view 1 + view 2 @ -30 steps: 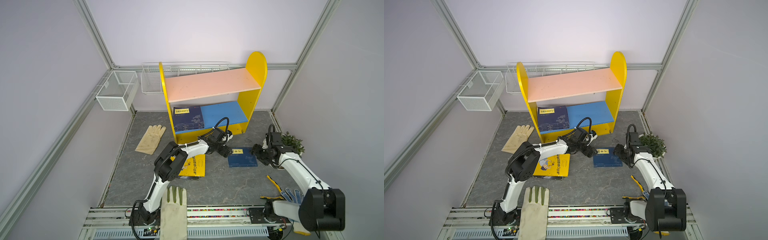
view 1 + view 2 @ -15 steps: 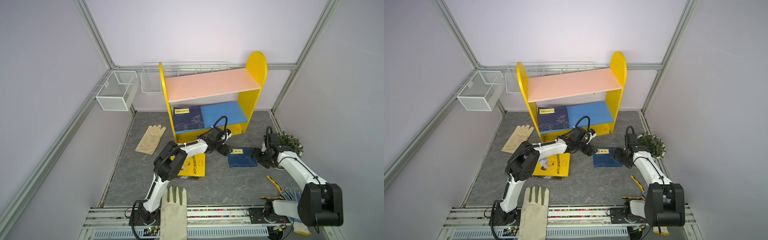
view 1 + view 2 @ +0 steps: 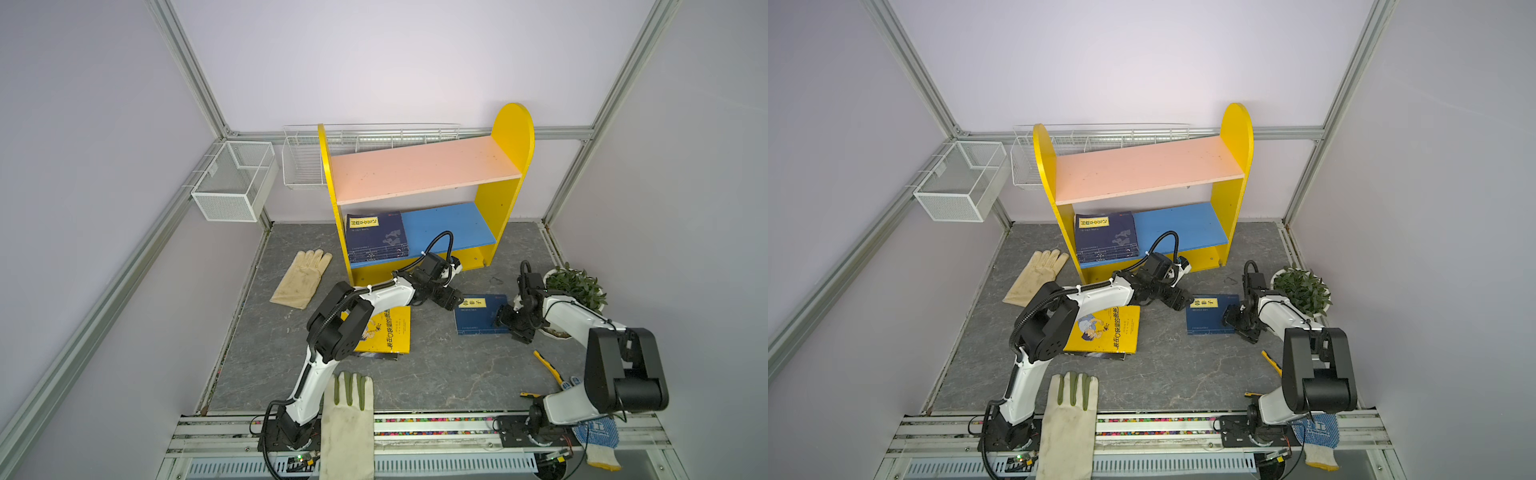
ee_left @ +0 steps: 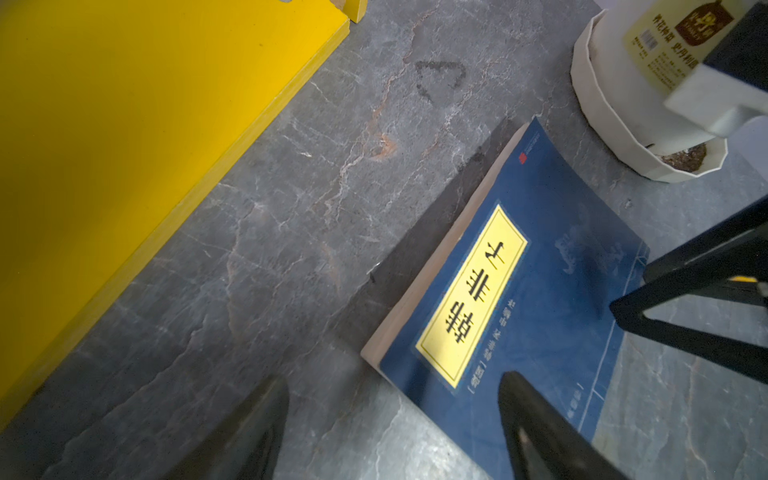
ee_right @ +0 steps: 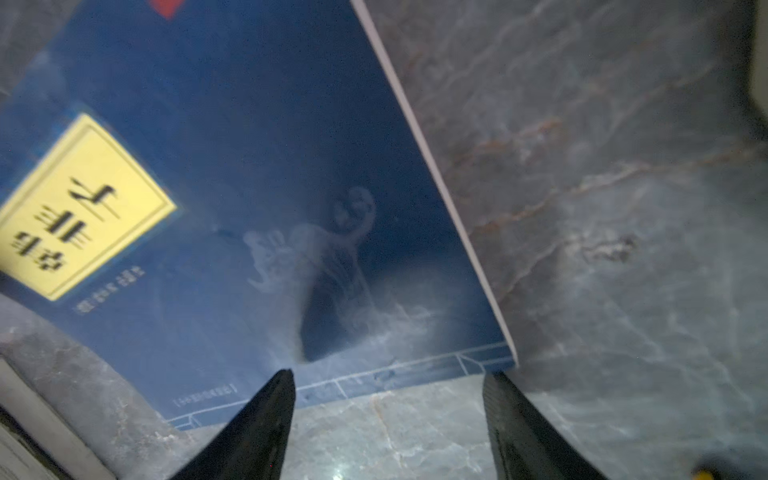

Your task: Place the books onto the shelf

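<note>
the counter (image 3: 449,374) carried the shelf (image 3: 511,137) at 12 o'clock, with a stack of shelved navy books (image 3: 376,237) flat on its blue lower board. the yellow book (image 3: 390,332) lay near the centre and the loose navy book (image 3: 478,322) at its 3 o'clock. the left tool (image 3: 454,301), jaws apart and empty, was over this book's 11 o'clock corner. the right tool (image 3: 503,320), also apart and empty, was at its 3 o'clock edge.

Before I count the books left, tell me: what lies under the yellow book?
A thin dark edge, probably another book, pokes out at the near side of the yellow book. Everything else beneath is covered.
</note>
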`<state>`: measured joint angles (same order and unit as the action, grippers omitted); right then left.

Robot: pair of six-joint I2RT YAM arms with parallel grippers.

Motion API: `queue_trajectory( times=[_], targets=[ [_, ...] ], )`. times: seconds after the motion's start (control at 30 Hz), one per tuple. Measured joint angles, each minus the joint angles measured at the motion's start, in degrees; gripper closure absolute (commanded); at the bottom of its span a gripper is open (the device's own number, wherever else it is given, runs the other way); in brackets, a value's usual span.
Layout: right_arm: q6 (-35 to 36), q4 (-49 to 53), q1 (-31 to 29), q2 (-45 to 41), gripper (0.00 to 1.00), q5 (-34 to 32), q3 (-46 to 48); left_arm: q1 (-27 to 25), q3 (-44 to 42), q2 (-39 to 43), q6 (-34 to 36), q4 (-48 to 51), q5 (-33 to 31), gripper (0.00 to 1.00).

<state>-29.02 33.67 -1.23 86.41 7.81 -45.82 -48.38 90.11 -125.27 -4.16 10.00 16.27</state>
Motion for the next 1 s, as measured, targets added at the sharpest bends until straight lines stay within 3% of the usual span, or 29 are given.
queue_trajectory(
  times=[0.37, 0.67, 0.87, 1.0],
  targets=[
    [-2.47, -13.42, -1.73, 9.42, 0.27, 8.37, -6.88, 1.95, -1.62, -0.02, -4.04, -1.27, -5.14, 0.20],
    [-4.52, -20.20, -7.52, 13.62, 0.27, 9.53, -9.64, 2.25, -2.21, -0.59, -4.83, -1.16, -7.85, 0.22],
    [-5.70, -21.59, -6.84, 14.29, 0.27, 12.02, -9.64, 2.25, -1.77, -1.60, -4.26, -1.07, -5.79, 0.29],
    [-6.99, -25.22, -6.51, 15.52, 0.27, 15.37, -9.60, 2.12, -0.50, -2.45, -3.65, -0.20, -4.11, 0.40]
  ],
)
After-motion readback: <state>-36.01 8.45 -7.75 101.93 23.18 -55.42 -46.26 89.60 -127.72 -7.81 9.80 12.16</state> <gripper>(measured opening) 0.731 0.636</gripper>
